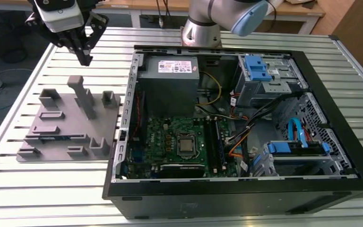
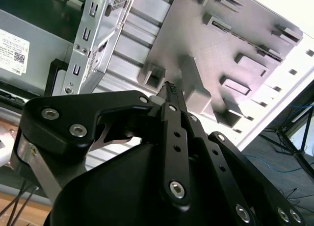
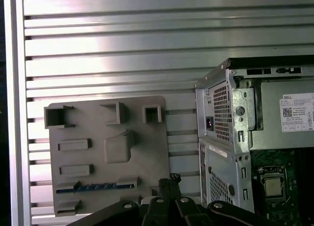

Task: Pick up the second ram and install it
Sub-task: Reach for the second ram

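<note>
The second ram (image 1: 56,138) is a thin dark stick with a bluish edge. It stands on edge in a slot near the front of the grey tray (image 1: 68,118). The first wrist view shows the ram (image 3: 95,188) in the tray (image 3: 147,152) too. My gripper (image 1: 85,60) hangs high above the tray's far end, well apart from the ram. Its black fingers are shut together with nothing between them, as both wrist views show (image 2: 170,87) (image 3: 172,178). The tray's upright post (image 2: 194,81) lies just beyond the fingertips.
An open computer case (image 1: 332,118) lies to the exterior view's right of the tray, with the green motherboard (image 1: 168,132), processor socket (image 1: 186,144), grey power supply (image 1: 168,80) and blue-latched drive bays (image 1: 257,68). Everything rests on a slatted metal table (image 1: 43,189).
</note>
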